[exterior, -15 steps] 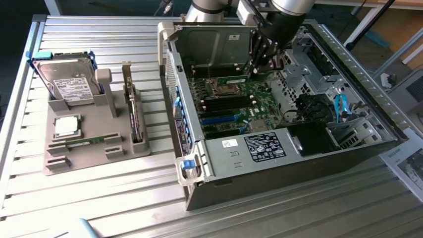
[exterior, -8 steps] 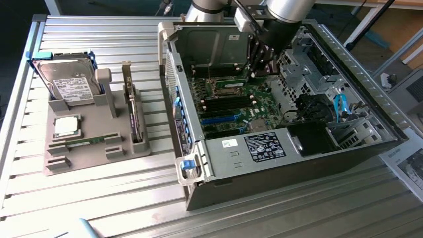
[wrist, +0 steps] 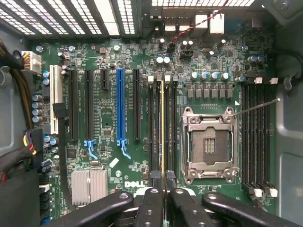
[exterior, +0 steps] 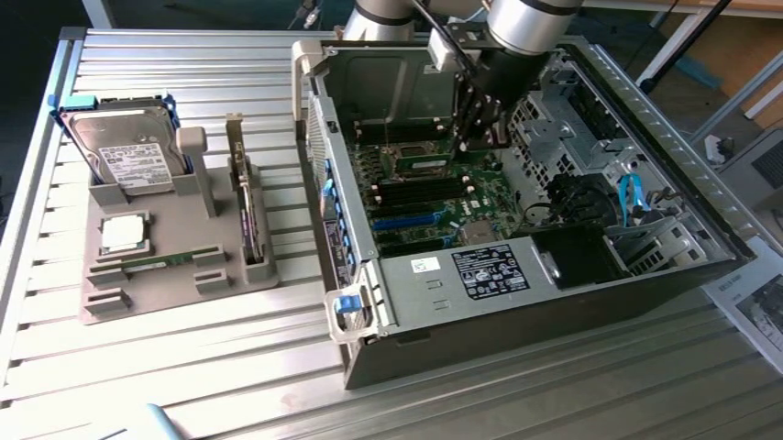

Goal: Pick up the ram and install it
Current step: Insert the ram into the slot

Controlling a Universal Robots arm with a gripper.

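Wrist view: gripper (wrist: 163,193) clenched on the ram (wrist: 163,132), edge-on along the slots (wrist: 151,124), apparently for seating.

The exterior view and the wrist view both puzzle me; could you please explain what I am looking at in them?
The exterior view comes from a camera standing off the machine. It shows a robot arm reaching down into an open computer case that lies on a slatted metal table. Beside the case, on the exterior view's left, a grey holder carries a hard drive, a square processor chip and an upright expansion card. The wrist view comes from a camera on the arm itself, looking down at the green motherboard inside the case. There the dark jaws are shut on the ram, a thin memory stick seen edge-on, lined up with the long memory slots beside the empty processor socket.
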